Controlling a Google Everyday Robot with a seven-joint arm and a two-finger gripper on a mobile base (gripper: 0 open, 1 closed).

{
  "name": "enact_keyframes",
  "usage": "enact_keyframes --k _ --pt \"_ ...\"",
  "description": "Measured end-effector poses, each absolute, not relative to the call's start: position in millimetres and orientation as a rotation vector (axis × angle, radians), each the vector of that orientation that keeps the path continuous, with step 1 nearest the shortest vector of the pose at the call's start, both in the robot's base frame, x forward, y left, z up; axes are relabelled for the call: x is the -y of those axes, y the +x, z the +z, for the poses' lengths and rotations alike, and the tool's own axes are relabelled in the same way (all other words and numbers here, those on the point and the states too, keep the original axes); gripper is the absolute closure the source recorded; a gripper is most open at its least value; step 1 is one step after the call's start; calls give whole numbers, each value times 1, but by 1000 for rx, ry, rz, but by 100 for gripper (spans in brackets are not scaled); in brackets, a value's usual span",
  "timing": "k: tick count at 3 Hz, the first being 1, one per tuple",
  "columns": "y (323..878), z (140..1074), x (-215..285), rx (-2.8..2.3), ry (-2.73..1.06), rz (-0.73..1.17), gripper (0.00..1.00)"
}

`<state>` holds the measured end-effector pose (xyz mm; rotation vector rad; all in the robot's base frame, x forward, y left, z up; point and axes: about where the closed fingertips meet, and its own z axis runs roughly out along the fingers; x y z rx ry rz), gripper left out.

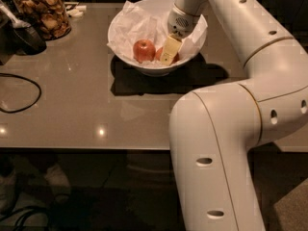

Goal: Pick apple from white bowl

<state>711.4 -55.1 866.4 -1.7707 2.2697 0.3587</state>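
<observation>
You're looking at a glossy grey-brown tabletop (pixel 86 100), small light glints (pixel 101 131) near its front edge, dark floor (pixel 96 196) below; the gripper (pixel 167 57) hangs near the far edge.

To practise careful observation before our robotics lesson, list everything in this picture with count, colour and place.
table: one, glossy grey-brown, across the middle
white bowl: one, white, far side of the table
crumpled paper: one lining, white, inside the bowl
red apple: one, red with a pale patch, left in the bowl
orange-red apple: one, orange-red, right of the red apple, mostly hidden
glass jar: one, clear, brown snacks inside, far left
cable: one, black, table's left edge
dark object: one, black, beside the jar, unclear what
robot arm: one, white, right side
end effector: one, cream, down in the bowl at the orange-red apple
</observation>
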Motion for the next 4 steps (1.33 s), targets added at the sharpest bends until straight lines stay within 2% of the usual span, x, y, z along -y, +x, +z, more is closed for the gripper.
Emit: enact_keyframes --k 1,2,3,4 --pt "712 860 56 -2277 -1773 372 22" --pt "712 855 55 -2278 -1776 390 40" --pt "712 855 55 -2278 -1776 391 65" --pt "712 855 55 -2278 -1776 391 86"
